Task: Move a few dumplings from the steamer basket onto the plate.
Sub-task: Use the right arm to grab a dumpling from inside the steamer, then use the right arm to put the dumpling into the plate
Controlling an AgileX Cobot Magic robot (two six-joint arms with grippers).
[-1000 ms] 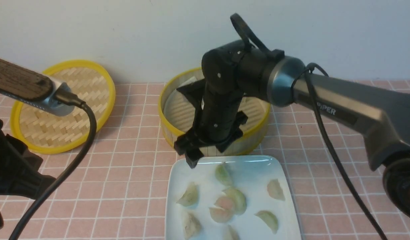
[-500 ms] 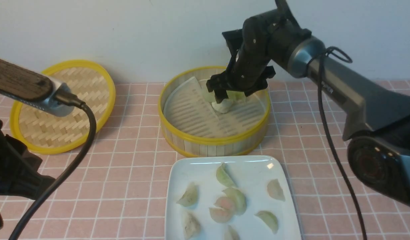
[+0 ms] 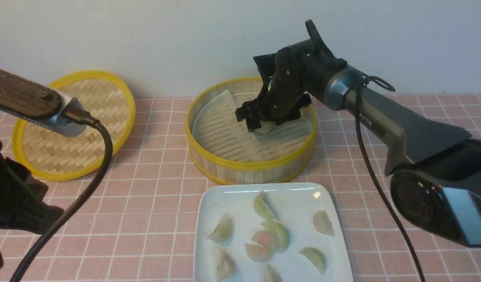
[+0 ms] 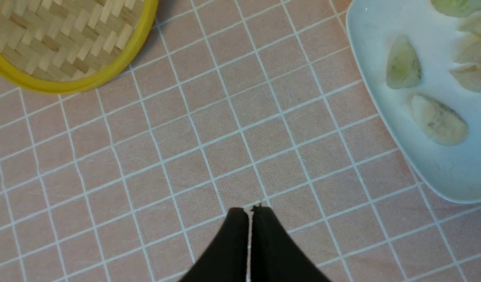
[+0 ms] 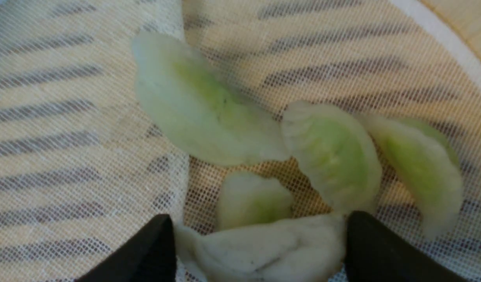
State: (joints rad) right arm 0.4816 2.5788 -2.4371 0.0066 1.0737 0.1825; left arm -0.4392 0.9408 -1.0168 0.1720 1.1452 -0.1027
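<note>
The steamer basket [image 3: 248,164] stands at the back middle of the table. My right gripper [image 3: 260,123] reaches down into it. In the right wrist view its two fingers [image 5: 158,243] touch both ends of a whitish dumpling [image 5: 263,246] that lies on the mesh liner, and the right gripper [image 5: 259,235] is closing on it. Three larger pale green dumplings [image 5: 334,156] and a smaller one lie just beyond it. The white plate [image 3: 224,196] in front of the basket carries several dumplings [image 3: 277,235]. My left gripper [image 4: 250,209] hangs shut and empty over the tiled cloth, beside the plate [image 4: 440,172].
The flat woven lid [image 3: 74,125] with a yellow rim leans against the wall at the back left, and its edge [image 4: 68,43] shows in the left wrist view. A black cable [image 3: 87,184] runs from the left arm across the pink tiled cloth.
My right arm rose from the plate's far edge, swung back over the basket, then dipped onto the liner. Its jaws have narrowed around the whitish dumpling. The left arm has not moved.
</note>
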